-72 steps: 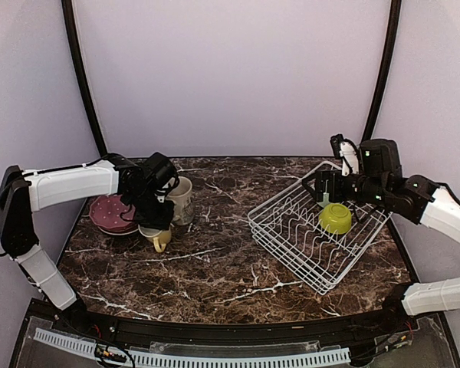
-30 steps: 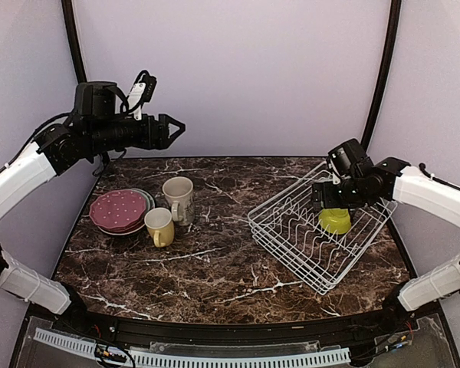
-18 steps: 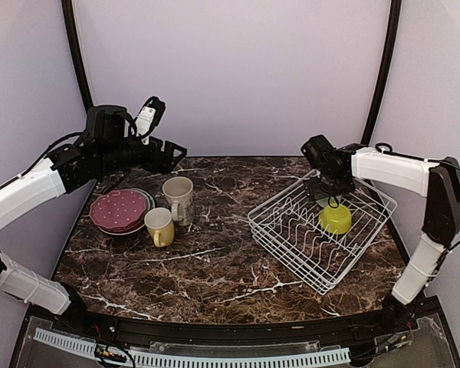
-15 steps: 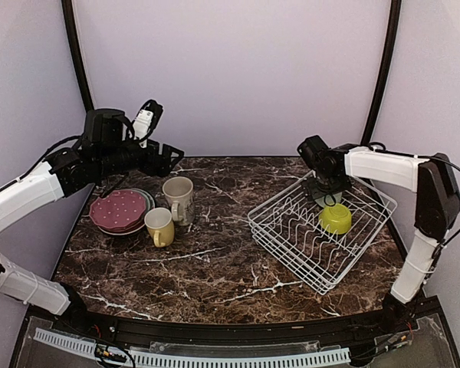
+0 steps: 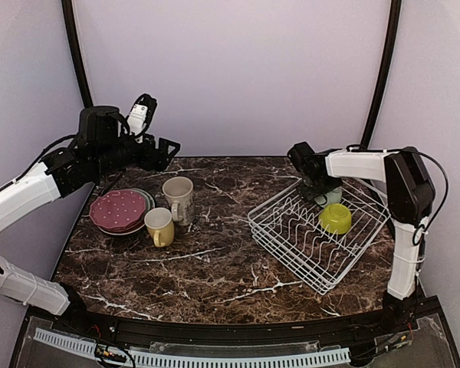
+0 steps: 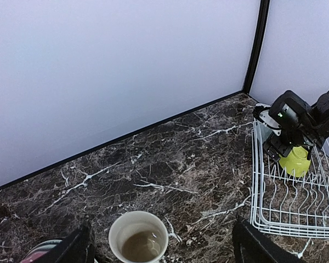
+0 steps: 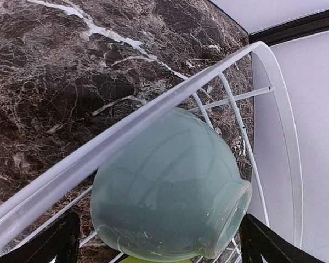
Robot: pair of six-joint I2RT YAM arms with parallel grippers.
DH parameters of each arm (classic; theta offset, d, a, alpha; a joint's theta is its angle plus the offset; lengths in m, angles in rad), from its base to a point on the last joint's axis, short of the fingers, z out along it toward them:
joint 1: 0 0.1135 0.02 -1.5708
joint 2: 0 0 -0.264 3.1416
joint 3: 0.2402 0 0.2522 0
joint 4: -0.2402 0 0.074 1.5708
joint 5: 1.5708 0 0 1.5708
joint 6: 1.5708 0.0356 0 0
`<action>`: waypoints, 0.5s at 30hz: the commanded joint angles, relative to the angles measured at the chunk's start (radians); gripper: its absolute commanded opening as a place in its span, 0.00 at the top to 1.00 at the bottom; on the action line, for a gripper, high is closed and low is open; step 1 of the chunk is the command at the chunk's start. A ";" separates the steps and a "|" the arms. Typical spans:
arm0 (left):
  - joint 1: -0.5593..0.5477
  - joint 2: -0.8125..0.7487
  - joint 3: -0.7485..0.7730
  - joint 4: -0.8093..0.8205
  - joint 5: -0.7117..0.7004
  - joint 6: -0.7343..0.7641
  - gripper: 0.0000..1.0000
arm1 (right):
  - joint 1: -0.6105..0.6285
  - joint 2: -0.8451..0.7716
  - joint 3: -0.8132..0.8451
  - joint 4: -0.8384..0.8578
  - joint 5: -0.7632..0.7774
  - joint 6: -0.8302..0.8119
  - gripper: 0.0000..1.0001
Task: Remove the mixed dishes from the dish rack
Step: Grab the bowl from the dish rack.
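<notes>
Where the arm bases meet the marble table [image 5: 207,264], the near half of the surface carries only the nearest corner of the dish rack [image 5: 285,259], a white wire frame set at an angle on the right side.

Further back on the left, the yellow mug [image 5: 159,227] stands upright with its handle toward the near edge. The cream-grey mug [image 5: 179,199] stands upright just behind it. The plates [image 5: 119,210] lie stacked flat just left of both mugs. The maroon-pink dotted plate is on top, and a grey-green rim shows beneath.

Inside the rack, toward its far right, the lime-green bowl [image 5: 336,218] rests among the prongs. The pale mint bowl [image 5: 334,196] lies just behind it, against the far rail.

The right gripper [image 5: 319,190] points down into that far corner. In the right wrist view its fingers [image 7: 46,245] stand spread wide at both lower corners. The pale mint bowl [image 7: 164,211] lies tipped between and ahead of them, and no contact is visible. The rack's top rail crosses in front of the bowl.

The left gripper [image 5: 167,147] hangs well above the table at the back left, pointing toward the right. In the left wrist view its fingers [image 6: 77,249] stand wide apart and hold nothing. The cream-grey mug [image 6: 138,239] is below them, mouth up.
</notes>
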 commanded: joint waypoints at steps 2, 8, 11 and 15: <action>0.001 -0.038 -0.013 0.021 -0.014 0.004 0.14 | -0.004 0.021 0.016 0.043 0.082 -0.007 0.01; 0.001 -0.028 -0.014 0.023 -0.008 -0.004 0.14 | -0.004 0.065 0.031 0.073 0.095 -0.009 0.03; 0.001 -0.020 -0.016 0.023 -0.004 -0.005 0.14 | -0.005 0.084 0.041 0.077 0.098 -0.007 0.04; 0.002 -0.010 -0.013 0.019 -0.002 -0.010 0.14 | -0.004 0.102 0.047 0.081 0.117 -0.006 0.04</action>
